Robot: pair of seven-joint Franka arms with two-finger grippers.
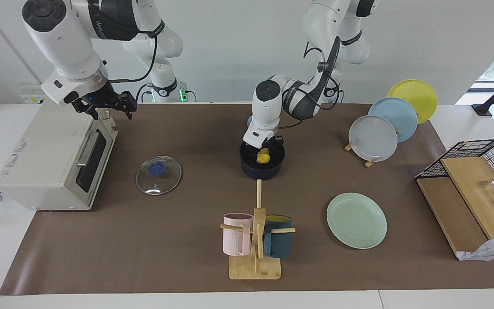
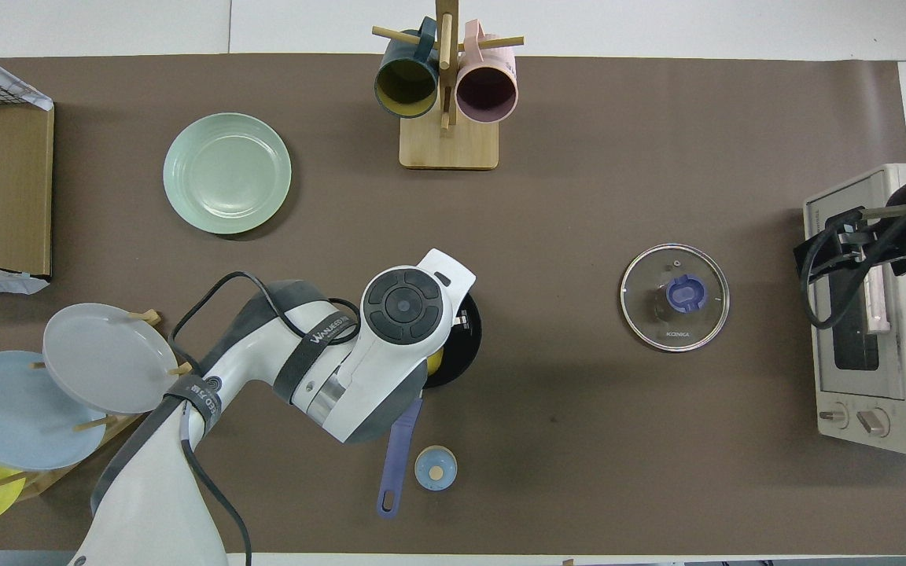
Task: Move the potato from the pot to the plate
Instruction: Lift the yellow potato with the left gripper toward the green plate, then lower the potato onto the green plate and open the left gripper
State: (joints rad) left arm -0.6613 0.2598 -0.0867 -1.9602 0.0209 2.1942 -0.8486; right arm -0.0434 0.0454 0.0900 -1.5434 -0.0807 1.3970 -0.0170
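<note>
Left arm comes in from the upper right of the facing view, elbow bent, forearm angled down, wrist pointing straight into the pot [image 1: 262,165] at centre frame. The left gripper [image 1: 264,152] is down inside the rim, and its fingers are closing around the potato [image 1: 263,157], the yellow lump sitting between them in the pot's dark interior. In the overhead view the white wrist housing covers most of the pot [image 2: 461,346]; just a sliver of potato [image 2: 436,361] peeks out below it, and the blue handle runs toward the bottom of the frame.

Right arm, upper left of the facing view: reared up high, elbow near the top edge, wrist tipped down and forward. The right gripper [image 1: 103,107] hangs over the toaster oven [image 1: 49,159] at that frame's left, fingers spread wide, holding nothing.

The glass lid [image 1: 158,174] lies flat on the brown mat, left of centre. The plate [image 1: 356,220], pale mint, sits bare at lower right of the facing view, upper left in the overhead view [image 2: 227,173], well apart from the pot.
</note>
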